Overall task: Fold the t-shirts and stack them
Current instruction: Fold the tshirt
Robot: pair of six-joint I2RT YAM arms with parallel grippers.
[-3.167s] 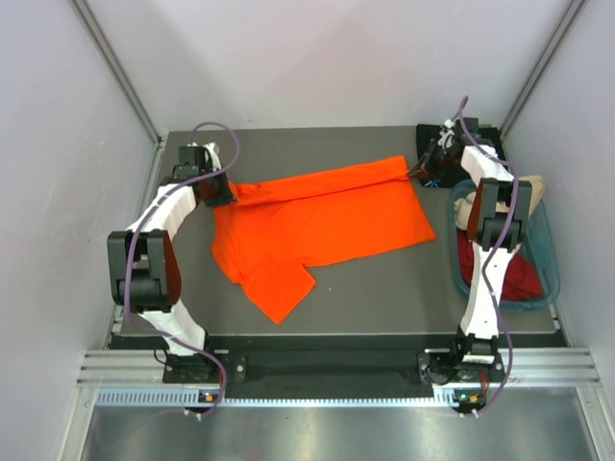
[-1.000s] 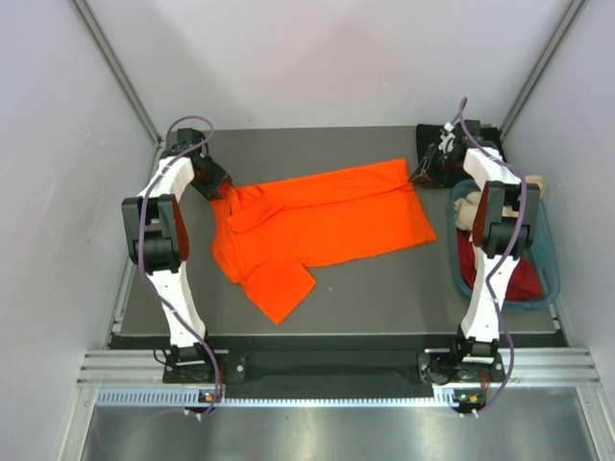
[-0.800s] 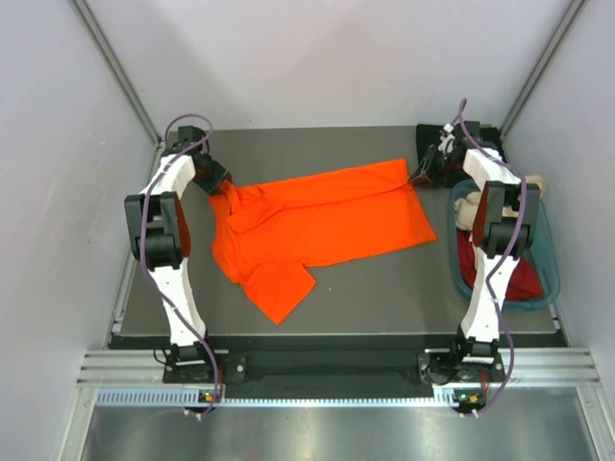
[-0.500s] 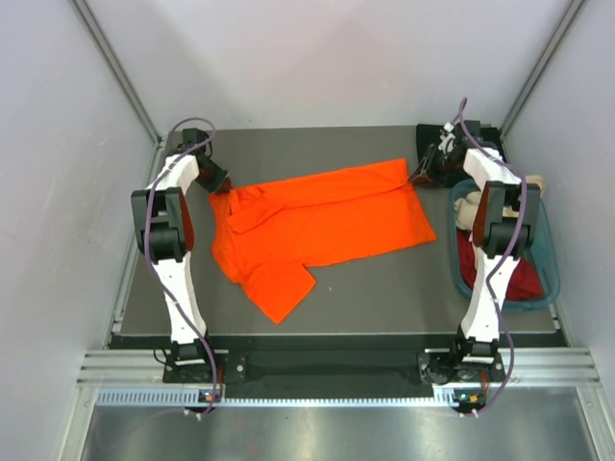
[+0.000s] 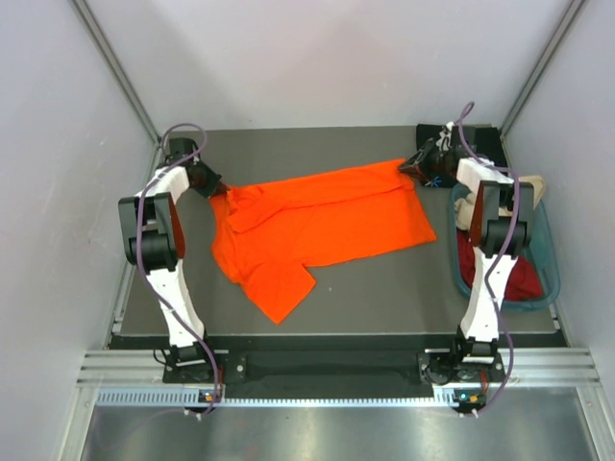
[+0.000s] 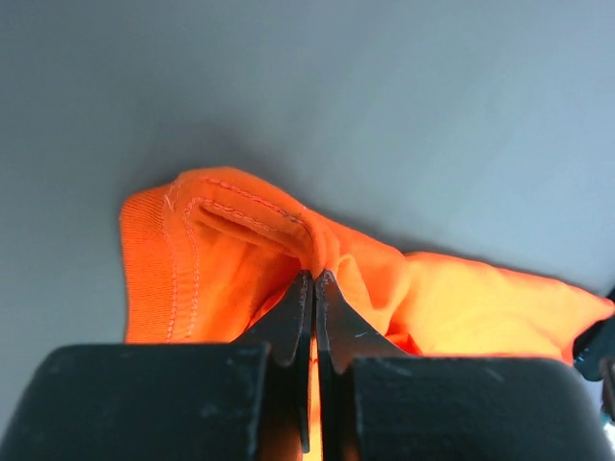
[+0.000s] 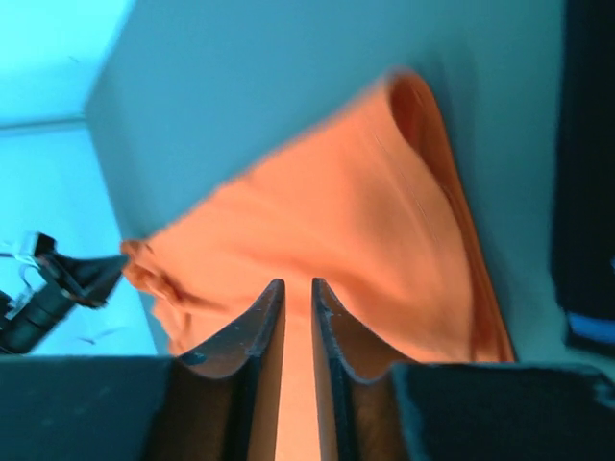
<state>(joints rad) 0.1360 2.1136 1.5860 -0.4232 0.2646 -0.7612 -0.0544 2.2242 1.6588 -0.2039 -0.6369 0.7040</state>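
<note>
Spanning left to right, orange t-shirt [image 5: 327, 216]; left gripper [image 6: 314, 278] clamps its left end; right gripper [image 7: 298, 284] at other end, grip unclear.

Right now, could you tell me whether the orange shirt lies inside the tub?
No, the orange shirt lies spread on the table, left of the tub.

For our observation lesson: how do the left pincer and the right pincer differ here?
The left pincer is pressed shut on a fold of the orange t-shirt; the right pincer shows a narrow gap between its jaws. The left pincer is at the shirt's far left end, the right pincer at its far right end. Both are at the same shirt.
</note>
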